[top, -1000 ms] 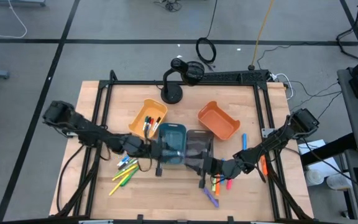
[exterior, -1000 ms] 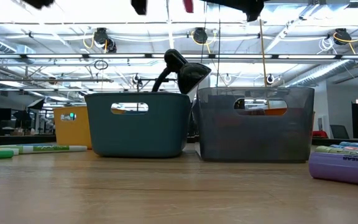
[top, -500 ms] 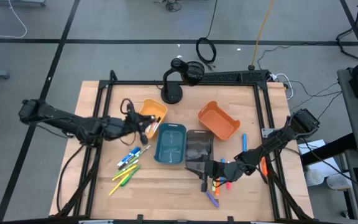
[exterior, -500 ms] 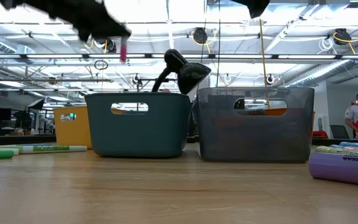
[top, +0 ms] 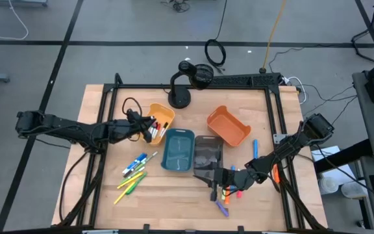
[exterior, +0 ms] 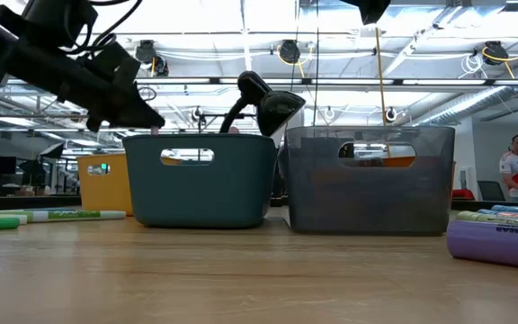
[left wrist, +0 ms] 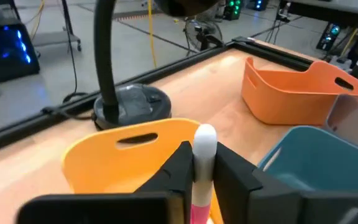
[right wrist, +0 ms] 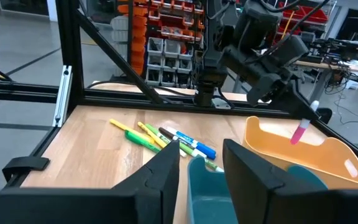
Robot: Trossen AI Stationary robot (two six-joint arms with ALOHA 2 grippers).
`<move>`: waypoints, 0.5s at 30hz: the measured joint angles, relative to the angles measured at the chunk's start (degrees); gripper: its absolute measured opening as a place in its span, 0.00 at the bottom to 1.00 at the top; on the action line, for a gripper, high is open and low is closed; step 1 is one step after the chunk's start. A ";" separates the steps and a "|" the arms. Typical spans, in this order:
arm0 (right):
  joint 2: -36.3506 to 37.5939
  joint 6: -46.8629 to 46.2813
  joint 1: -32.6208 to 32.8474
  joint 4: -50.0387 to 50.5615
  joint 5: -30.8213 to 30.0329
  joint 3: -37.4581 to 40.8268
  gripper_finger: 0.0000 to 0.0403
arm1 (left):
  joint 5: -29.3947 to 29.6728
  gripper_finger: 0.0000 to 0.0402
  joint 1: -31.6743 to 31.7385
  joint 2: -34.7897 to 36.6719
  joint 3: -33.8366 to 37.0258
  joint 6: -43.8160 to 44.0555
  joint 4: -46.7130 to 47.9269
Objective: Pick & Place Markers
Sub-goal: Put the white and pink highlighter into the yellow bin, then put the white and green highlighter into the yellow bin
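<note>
One pink marker (left wrist: 199, 168) sits pinched between my left claw's (left wrist: 197, 163) fingers, right over the yellow bin (top: 156, 123). My right claw (top: 217, 176) hangs spread and empty, farther from that bin, beside the grey one (top: 207, 156). More markers (top: 132, 175) lie loose on the table (top: 174, 201) below the yellow bin.

yellow bin (top: 153, 118), orange bin (top: 228, 126), teal bin (top: 178, 150), smoky grey bin (top: 207, 156), pink marker (left wrist: 200, 186).
</note>
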State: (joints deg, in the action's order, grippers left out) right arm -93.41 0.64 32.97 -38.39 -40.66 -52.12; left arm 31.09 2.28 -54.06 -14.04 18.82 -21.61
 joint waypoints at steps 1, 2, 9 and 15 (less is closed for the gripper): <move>0.00 0.00 -0.01 0.00 0.00 0.00 0.27 | -0.03 0.19 -0.05 -0.02 0.04 0.51 0.09; 0.00 0.00 -0.01 0.00 -0.01 0.00 0.27 | -0.09 0.23 -0.16 -0.02 0.04 1.06 0.05; 0.02 0.00 0.00 0.02 0.03 0.00 0.26 | -0.15 0.43 -1.26 -0.01 0.04 2.76 0.05; 0.02 2.41 1.07 0.02 0.27 0.00 0.26 | -8.20 0.50 -2.62 -0.02 0.04 4.91 -0.10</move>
State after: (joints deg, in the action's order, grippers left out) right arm -93.38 3.06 34.04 -38.37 -40.38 -52.12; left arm 22.89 -0.33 -54.08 -14.00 23.73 -21.71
